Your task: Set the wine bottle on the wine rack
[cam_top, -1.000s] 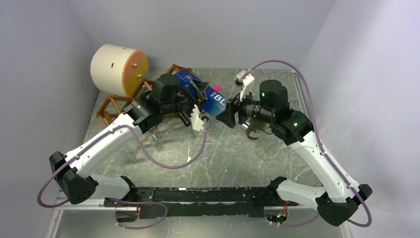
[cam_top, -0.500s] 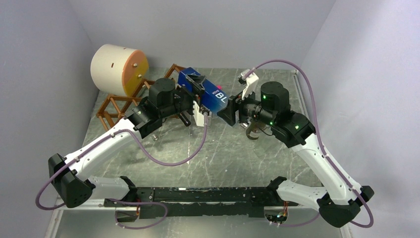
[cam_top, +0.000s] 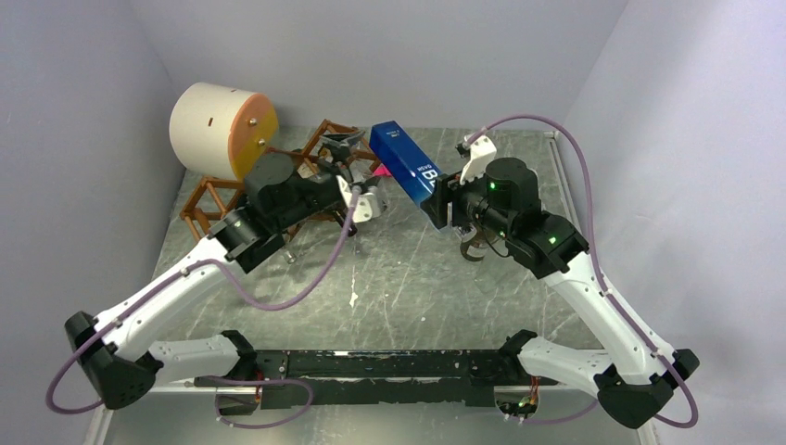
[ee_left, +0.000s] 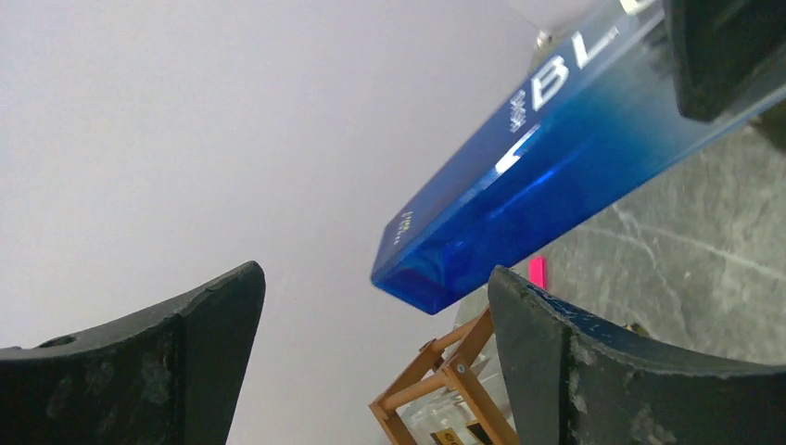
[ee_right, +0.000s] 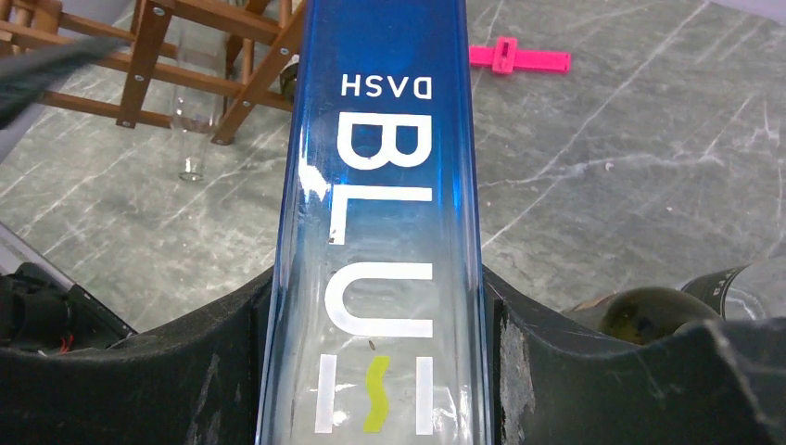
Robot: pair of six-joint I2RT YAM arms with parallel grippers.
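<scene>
The right gripper (ee_right: 375, 306) has its jaws clamped on one end of the tall, flat-sided blue glass wine bottle (cam_top: 405, 161). The bottle is held tilted above the grey marbled table (cam_top: 417, 278), its free end towards the reddish-brown wooden lattice wine rack (cam_top: 206, 202). The left gripper (ee_left: 371, 287) has its jaws spread wide, near the bottle but not touching it.

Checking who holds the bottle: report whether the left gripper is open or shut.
Open. The left gripper stands wide, empty; the blue wine bottle is clamped in the right gripper.
</scene>
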